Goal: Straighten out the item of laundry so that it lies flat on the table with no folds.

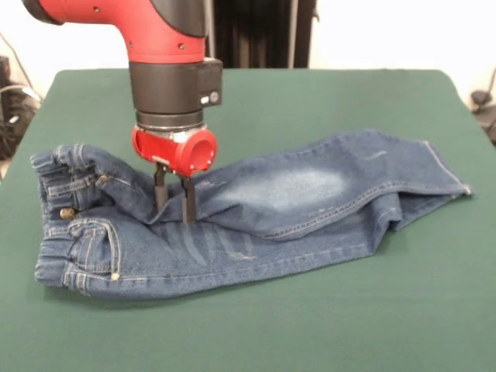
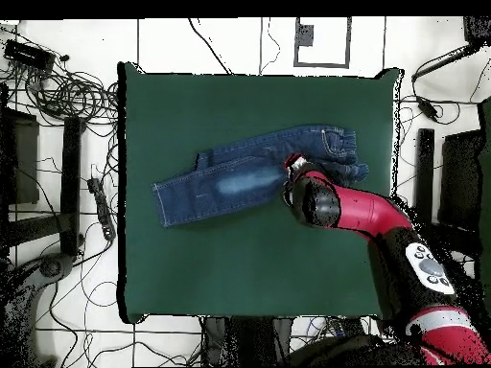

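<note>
Jeans [image 1: 256, 209] of faded, matt blue denim with a brass button, table [image 1: 325, 101] topped in matt green felt-like cloth, arm [image 1: 147, 27] in glossy red plastic.

Evenly and softly lit from above, with no glare on the table [image 1: 325, 101]. Only a thin, faint shadow under the jeans [image 1: 263, 209] along their near edge. Mild softness throughout, the background behind the table slightly washed out. Brighter, paler floor [image 2: 221, 43] around the table overhead.

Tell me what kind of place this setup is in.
Likely a robotics lab, not a home: a red robot arm works on jeans on a green felt table, with loose cables and equipment stands around it on the tiled floor.
</note>
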Robot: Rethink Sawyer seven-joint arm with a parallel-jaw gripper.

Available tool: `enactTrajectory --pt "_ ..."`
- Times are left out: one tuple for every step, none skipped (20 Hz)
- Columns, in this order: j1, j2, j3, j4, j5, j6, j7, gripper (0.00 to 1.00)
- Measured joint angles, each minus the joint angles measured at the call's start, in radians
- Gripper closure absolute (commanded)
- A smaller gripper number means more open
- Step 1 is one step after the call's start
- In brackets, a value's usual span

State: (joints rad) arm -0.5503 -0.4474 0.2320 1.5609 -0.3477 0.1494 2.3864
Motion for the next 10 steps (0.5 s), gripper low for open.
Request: enactTrajectory --pt "0.024 0.006 -0.034 -0.012 0.015 0.011 0.001 0.00" --pt "0.067 0.015 -0.089 -0.033 0.040 0.034 0.004 0.00" --pt "0.095 0.021 -0.122 -0.045 0.055 0.051 0.005 0.00" --pt "0.126 0.025 -0.156 -0.057 0.073 0.071 0.007 0.00" --pt "0.157 0.029 -0.190 -0.068 0.091 0.092 0.009 0.00" --pt "0.184 0.029 -0.217 -0.075 0.109 0.113 0.009 0.00" --pt "0.212 0.029 -0.244 -0.082 0.127 0.135 0.010 0.00" --pt "0.239 0.025 -0.270 -0.084 0.152 0.163 0.010 0.00" --pt "0.257 0.020 -0.287 -0.083 0.171 0.183 0.010 0.00" --pt "0.265 0.013 -0.296 -0.077 0.188 0.196 0.010 0.00"
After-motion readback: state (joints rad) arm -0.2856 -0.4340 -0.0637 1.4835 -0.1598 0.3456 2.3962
